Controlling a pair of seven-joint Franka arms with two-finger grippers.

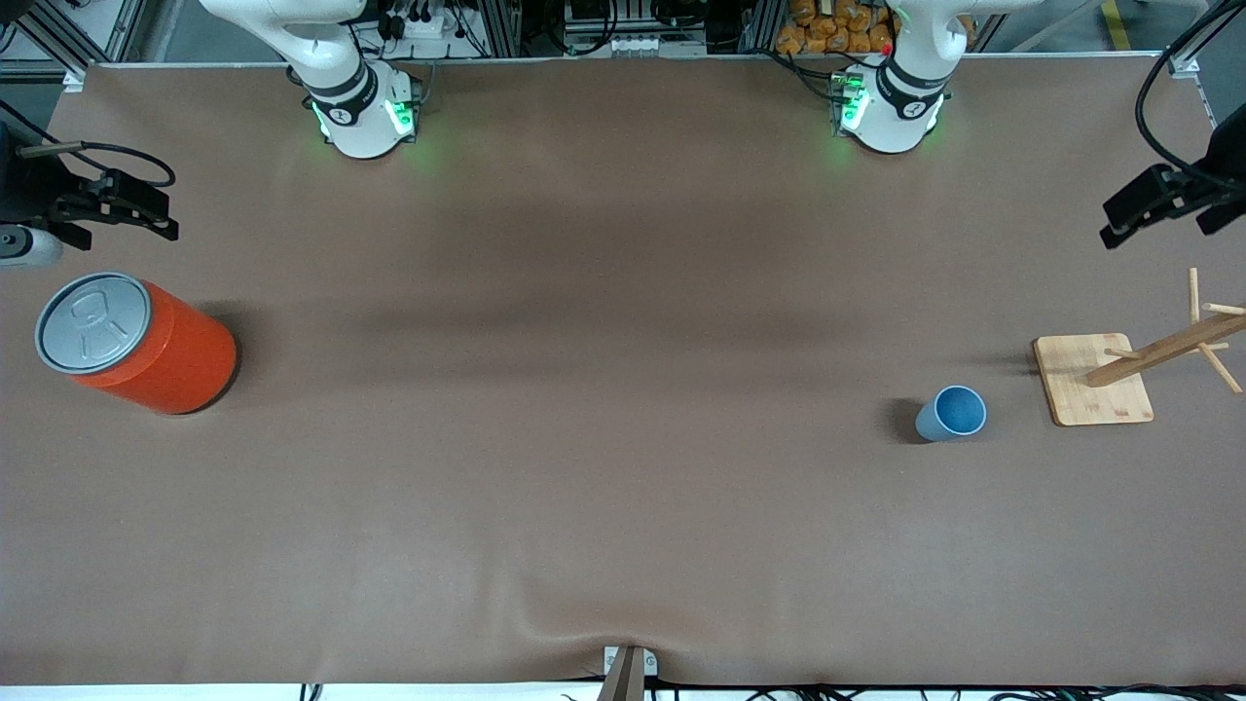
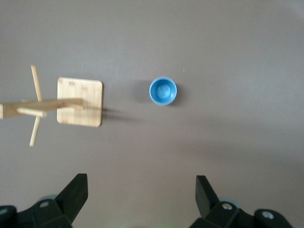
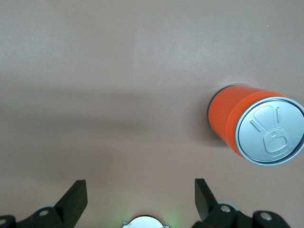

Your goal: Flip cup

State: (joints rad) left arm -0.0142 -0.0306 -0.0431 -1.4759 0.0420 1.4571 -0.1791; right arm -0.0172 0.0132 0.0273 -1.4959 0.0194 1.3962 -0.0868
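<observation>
The cup point(image 1: 952, 413) is small and light blue and stands upright, mouth up, toward the left arm's end of the table, beside a wooden rack. The left wrist view looks straight down into the cup point(image 2: 163, 91). My left gripper point(image 2: 141, 176) hangs high over the table, open and empty, well apart from the cup. My right gripper point(image 3: 140, 181) is also open and empty, high over the table near its own base, and the cup does not show in its view. Both grippers show in the front view.
A wooden peg rack point(image 1: 1092, 380) on a square base point(image 2: 80, 101) stands beside the cup, closer to the table's end. A large orange can point(image 1: 136, 341) with a grey pull-tab lid point(image 3: 270, 137) stands at the right arm's end. My own black grippers with cables hang over both table ends.
</observation>
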